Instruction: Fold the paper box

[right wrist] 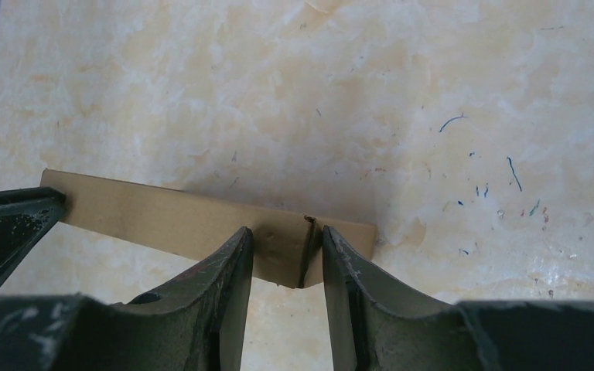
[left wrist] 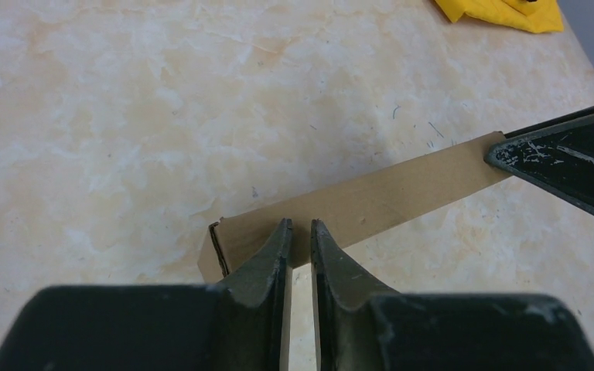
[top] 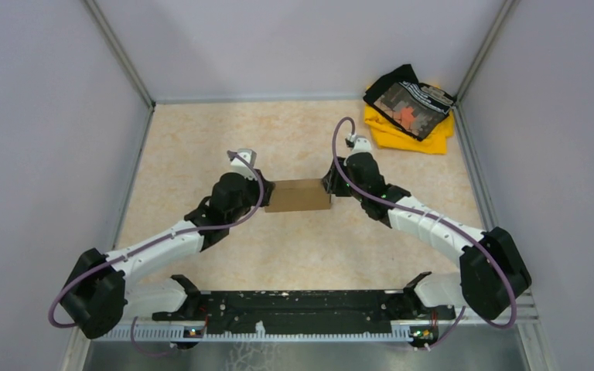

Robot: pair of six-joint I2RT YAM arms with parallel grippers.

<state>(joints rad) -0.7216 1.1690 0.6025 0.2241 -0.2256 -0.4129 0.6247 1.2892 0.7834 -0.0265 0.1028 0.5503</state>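
The paper box [top: 299, 195] is an upright brown cardboard shape mid-table between both grippers. My left gripper [top: 263, 195] is at its left end. In the left wrist view its jaws [left wrist: 300, 226] stand a narrow crack apart, tips over the box's [left wrist: 387, 197] near wall by the open corner, with bare table showing through the gap. My right gripper [top: 330, 185] is at the box's right end. In the right wrist view it [right wrist: 286, 232] straddles the box's [right wrist: 162, 216] end, where a fold seam sits between the fingers, and is shut on that end.
A yellow and black cloth pile [top: 410, 112] lies in the far right corner and also shows as a yellow cloth [left wrist: 503, 11] in the left wrist view. Grey walls [top: 46, 116] close in the table on three sides. The arms' base rail [top: 298, 309] runs along the near edge.
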